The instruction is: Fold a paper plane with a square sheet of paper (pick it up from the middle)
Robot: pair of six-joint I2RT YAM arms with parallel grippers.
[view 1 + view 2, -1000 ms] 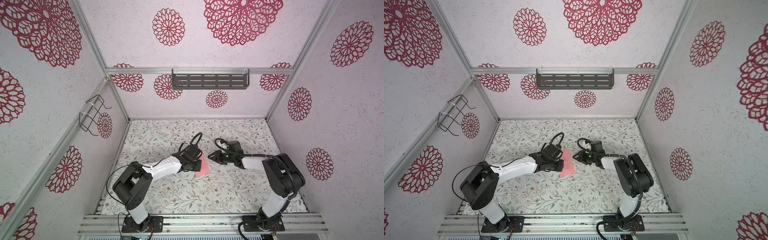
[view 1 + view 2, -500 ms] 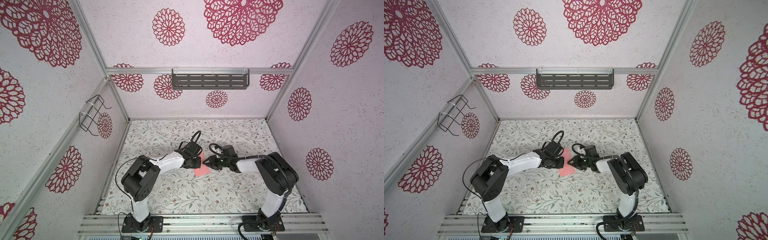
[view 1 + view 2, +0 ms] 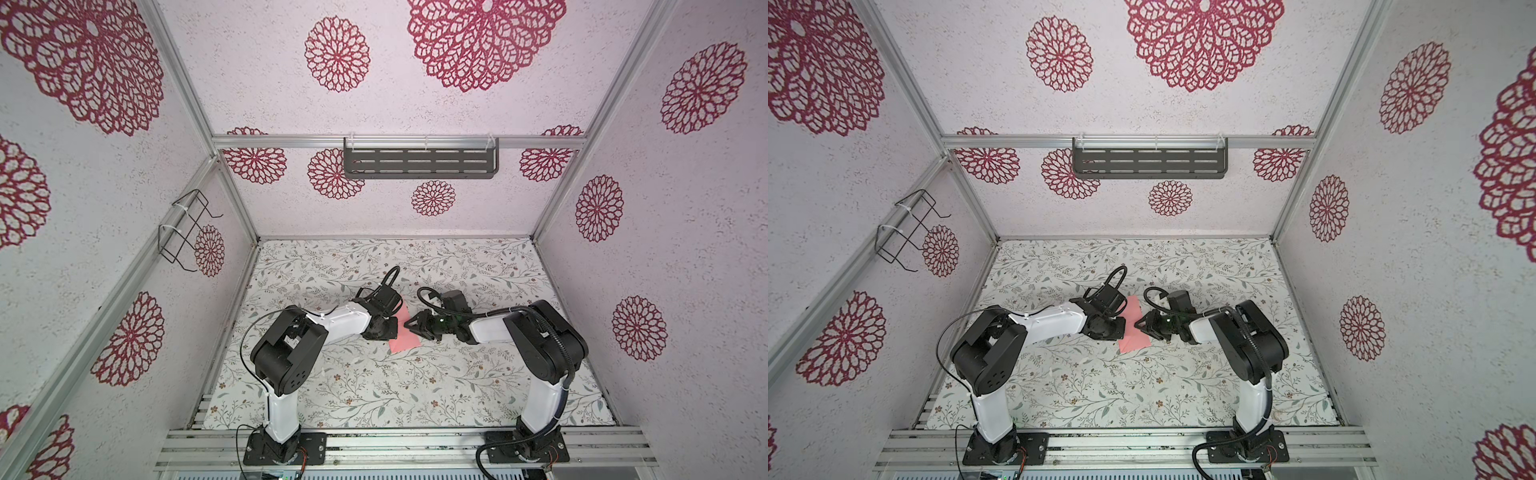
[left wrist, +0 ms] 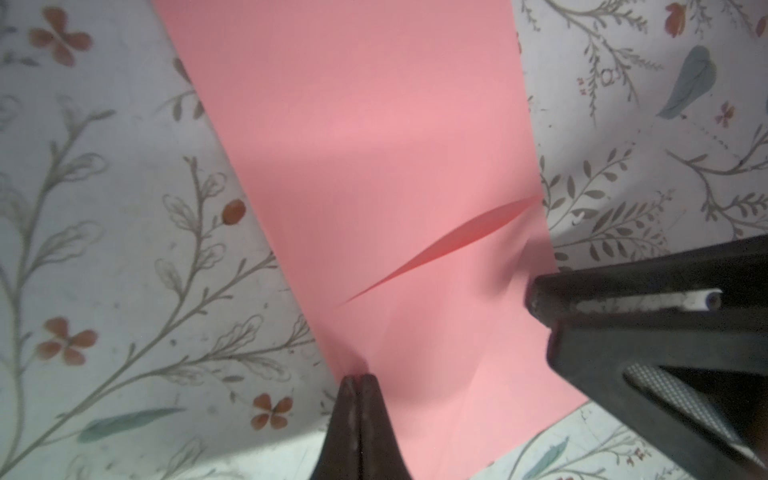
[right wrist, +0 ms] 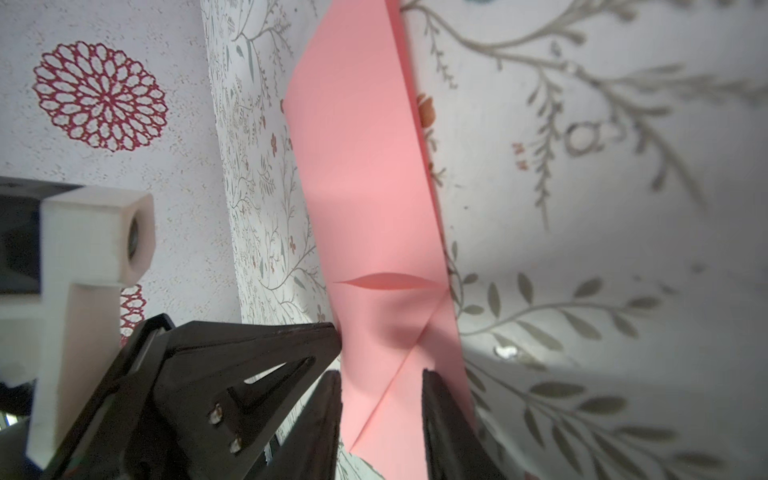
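The square sheet of paper (image 3: 405, 340) (image 3: 1134, 337) is salmon-pink and lies folded into a strip mid-table in both top views. In the left wrist view the paper (image 4: 395, 166) shows a raised pucker. My left gripper (image 4: 357, 379) (image 3: 392, 330) (image 3: 1122, 327) is shut, pinching its long edge. In the right wrist view the paper (image 5: 365, 166) shows a diagonal flap crease. My right gripper (image 5: 382, 386) (image 3: 410, 325) (image 3: 1139, 324) stands open there, its fingers either side of the strip's end. The two grippers' tips sit almost against each other. No paper plane shape shows.
The floral table cover (image 3: 374, 395) fills the floor of the booth. A black slotted shelf (image 3: 419, 163) hangs on the back wall. A wire basket (image 3: 187, 232) is fixed to the left wall. Both arm bases stand on the front rail.
My left gripper has closed onto the paper's edge. My right gripper has come leftward from beside the sheet to its end.
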